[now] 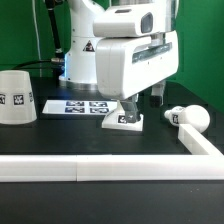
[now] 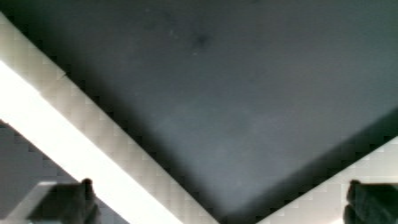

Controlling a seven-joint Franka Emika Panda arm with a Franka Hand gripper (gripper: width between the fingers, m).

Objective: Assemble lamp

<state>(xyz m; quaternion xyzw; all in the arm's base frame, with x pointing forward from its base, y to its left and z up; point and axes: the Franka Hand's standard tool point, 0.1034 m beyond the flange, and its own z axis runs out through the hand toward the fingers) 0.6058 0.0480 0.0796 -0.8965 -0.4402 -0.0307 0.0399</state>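
The flat square lamp base (image 1: 122, 120) lies on the black table in the middle, tag facing the front. The tapered shade (image 1: 16, 97) stands at the exterior view's left. The round bulb on its neck (image 1: 186, 117) lies at the exterior view's right. My gripper (image 1: 140, 102) hangs in front of the base and is partly hidden by the white hand. In the wrist view the gripper (image 2: 217, 192) is open. Its dark fingertips (image 2: 68, 200) stand far apart with the white rim and the table between them. No lamp part shows in the wrist view.
The marker board (image 1: 76, 105) lies behind the base. A low white rim (image 1: 110, 168) runs along the table's front and up the exterior view's right side. In the wrist view two white bands (image 2: 80, 130) meet in a V over the dark table.
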